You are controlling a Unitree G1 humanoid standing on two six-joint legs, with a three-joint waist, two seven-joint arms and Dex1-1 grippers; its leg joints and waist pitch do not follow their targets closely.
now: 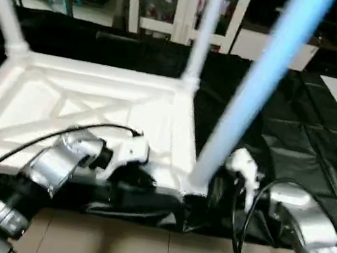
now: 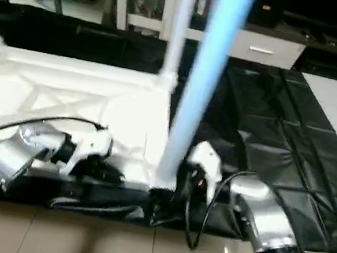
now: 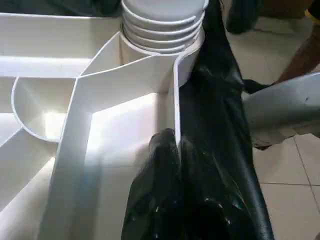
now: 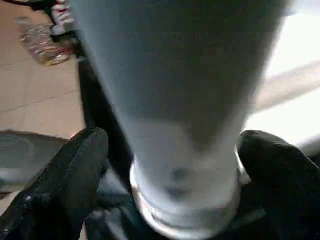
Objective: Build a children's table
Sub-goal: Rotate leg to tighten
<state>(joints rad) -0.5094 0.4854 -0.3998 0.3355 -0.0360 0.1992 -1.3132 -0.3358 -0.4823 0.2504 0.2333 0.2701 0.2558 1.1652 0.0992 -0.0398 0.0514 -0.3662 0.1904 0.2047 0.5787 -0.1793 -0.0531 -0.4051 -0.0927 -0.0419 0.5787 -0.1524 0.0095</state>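
While the right gripper (image 4: 180, 175) stands spread on both sides of the near corner leg (image 1: 258, 89) without touching it, the left gripper (image 3: 172, 165) is pressed shut against the rim of the upturned table top (image 1: 93, 114), which lies on black sheeting (image 1: 294, 140).
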